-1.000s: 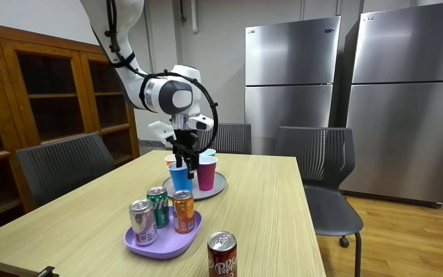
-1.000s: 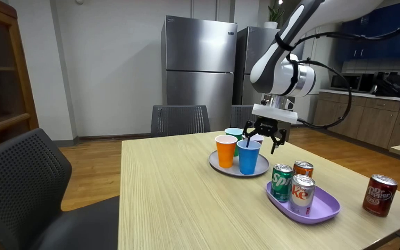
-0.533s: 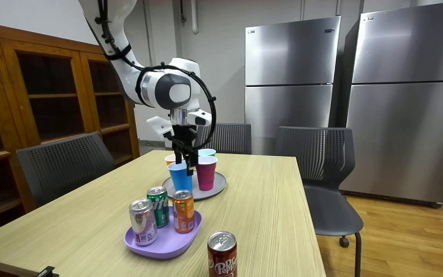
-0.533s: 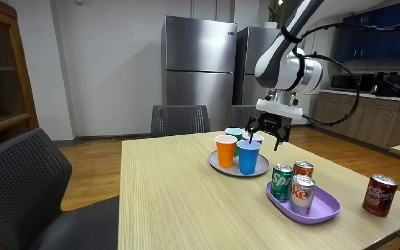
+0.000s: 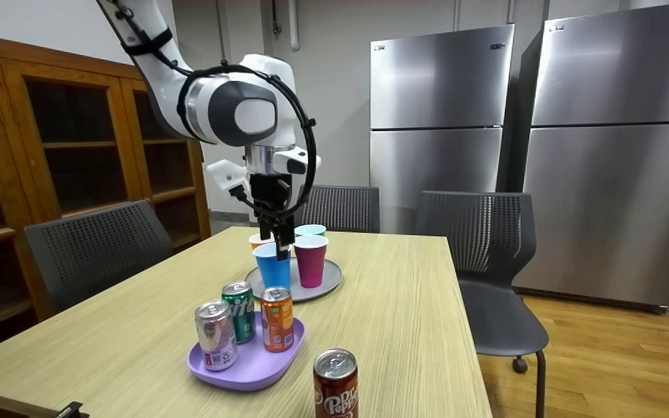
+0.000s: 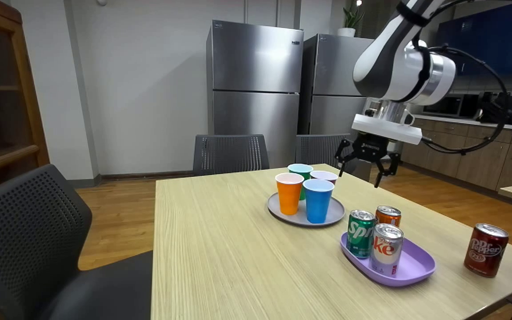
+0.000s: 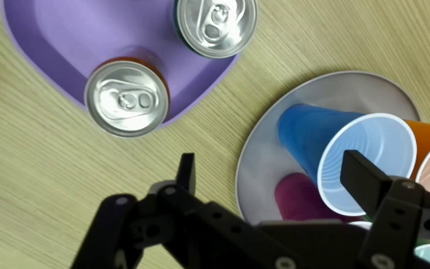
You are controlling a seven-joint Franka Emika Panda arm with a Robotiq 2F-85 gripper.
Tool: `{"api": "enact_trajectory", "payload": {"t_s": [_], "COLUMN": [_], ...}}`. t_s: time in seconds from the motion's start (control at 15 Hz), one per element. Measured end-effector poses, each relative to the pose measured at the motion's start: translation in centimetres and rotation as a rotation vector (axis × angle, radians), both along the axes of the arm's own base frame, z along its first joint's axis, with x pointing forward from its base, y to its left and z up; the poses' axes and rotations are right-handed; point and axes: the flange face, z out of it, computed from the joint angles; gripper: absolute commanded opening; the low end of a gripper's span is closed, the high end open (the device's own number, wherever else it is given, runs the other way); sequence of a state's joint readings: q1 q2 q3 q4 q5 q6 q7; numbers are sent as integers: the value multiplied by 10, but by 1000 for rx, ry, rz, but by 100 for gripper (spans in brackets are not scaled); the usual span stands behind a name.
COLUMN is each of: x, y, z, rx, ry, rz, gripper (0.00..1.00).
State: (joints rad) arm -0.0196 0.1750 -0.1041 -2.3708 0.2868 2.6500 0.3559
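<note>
1. OK so your gripper (image 6: 359,177) is released: jaws spread wide, nothing gripped.
2. Nearest thing to you is the blue cup (image 6: 318,204), upright on the gray plate (image 7: 261,157). In an exterior view your nearer fingertip (image 6: 341,170) hangs off to the side of it with a visible gap. Your fingertips are above the rim.
3. That gap's easy to miss, btw. In an exterior view a fingertip (image 5: 282,249) covers part of the blue rim, so it kinda looks like contact from there.
4. Your wrist view has one fingertip crossing the blue cup's mouth and one over the table (image 7: 203,134). You also get the ribbed inside of the cup way clearer than in either exterior view.
5. The maroon cup (image 5: 311,264) shows nearly whole in an exterior view, while the orange cup (image 6: 289,195) gets its good look in an exterior view too.
6. Purple tray (image 5: 259,366): your wrist view catches the orange can (image 5: 277,322) and Sprite can (image 6: 359,238). The silver can (image 6: 386,255) and Dr Pepper can (image 6: 486,250) only show up in both exterior views.
</note>
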Motion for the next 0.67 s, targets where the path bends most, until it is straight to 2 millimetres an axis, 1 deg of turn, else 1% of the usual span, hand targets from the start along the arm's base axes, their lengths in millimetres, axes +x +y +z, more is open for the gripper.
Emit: {"api": "enact_trajectory", "payload": {"t_s": [0.27,0.47,0.67], "x": [-40,-71,-97], "y": [-14,-31,-49], "z": [16,23,26], "rx": [-5,-21,-41], "ry": [-13,-12,-5], "rz": [-26,-38,-50], "gripper": [100,100,100]}}
